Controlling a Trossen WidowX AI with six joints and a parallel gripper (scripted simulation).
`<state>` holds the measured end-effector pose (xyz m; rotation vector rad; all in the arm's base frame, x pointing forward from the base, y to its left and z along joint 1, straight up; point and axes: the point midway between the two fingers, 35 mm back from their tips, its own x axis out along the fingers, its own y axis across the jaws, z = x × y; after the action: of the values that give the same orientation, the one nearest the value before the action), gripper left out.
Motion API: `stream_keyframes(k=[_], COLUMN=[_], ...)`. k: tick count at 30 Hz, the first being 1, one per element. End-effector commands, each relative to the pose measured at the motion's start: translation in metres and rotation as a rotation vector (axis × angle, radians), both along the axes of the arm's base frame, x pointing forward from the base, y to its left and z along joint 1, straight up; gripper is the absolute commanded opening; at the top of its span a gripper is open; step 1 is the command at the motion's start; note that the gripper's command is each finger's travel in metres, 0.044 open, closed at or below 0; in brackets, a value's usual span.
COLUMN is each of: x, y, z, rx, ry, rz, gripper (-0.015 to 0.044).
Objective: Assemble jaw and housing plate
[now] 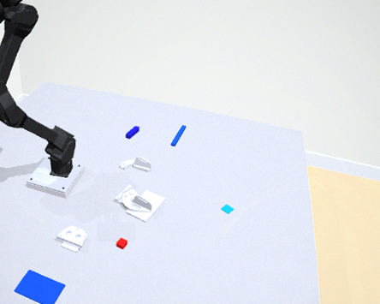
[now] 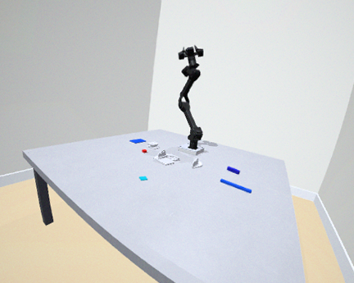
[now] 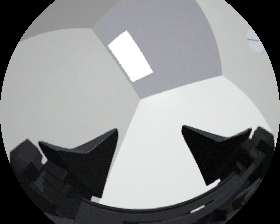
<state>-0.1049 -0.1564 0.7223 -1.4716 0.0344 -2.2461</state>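
The white base [image 1: 158, 198] [image 2: 166, 161] lies on the table with one white jaw [image 1: 142, 202] [image 2: 162, 154] on it; its pins are too small to make out. The other white jaw [image 1: 142, 163] [image 2: 196, 164] lies loose on the table, apart from the base, on the side toward the blue bars. The white housing plate [image 1: 74, 235] [image 2: 153, 145] with two round holes rests on the table, apart from the base on its other side. My gripper [image 2: 190, 47] [image 3: 151, 131] is open and empty, raised high above the table and far from all the parts.
A red cube [image 1: 122, 243] [image 2: 144, 151] lies between housing plate and base. A blue rectangle [image 1: 40, 288] [image 2: 137, 140], a cyan square [image 1: 227, 209] [image 2: 142, 178], a dark blue block [image 1: 132, 132] [image 2: 233, 169] and a long blue bar [image 1: 178, 135] [image 2: 236, 185] lie farther out.
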Motion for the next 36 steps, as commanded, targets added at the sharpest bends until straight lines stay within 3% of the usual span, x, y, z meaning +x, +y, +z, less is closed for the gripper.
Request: stream_keyframes(k=[1,5,19,36], x=[0.0,0.006,0.068,0.162], y=[0.0,0.014,0.128,0.246], z=[0.0,0.005,0.023,0.0], rx=[0.0,-0.035,-0.308,-0.639], ry=[0.0,0.027,0.261,0.503], rz=[0.0,-0.025,-0.26,-0.583], gripper=[0.0426,0.044,0.044,0.044])
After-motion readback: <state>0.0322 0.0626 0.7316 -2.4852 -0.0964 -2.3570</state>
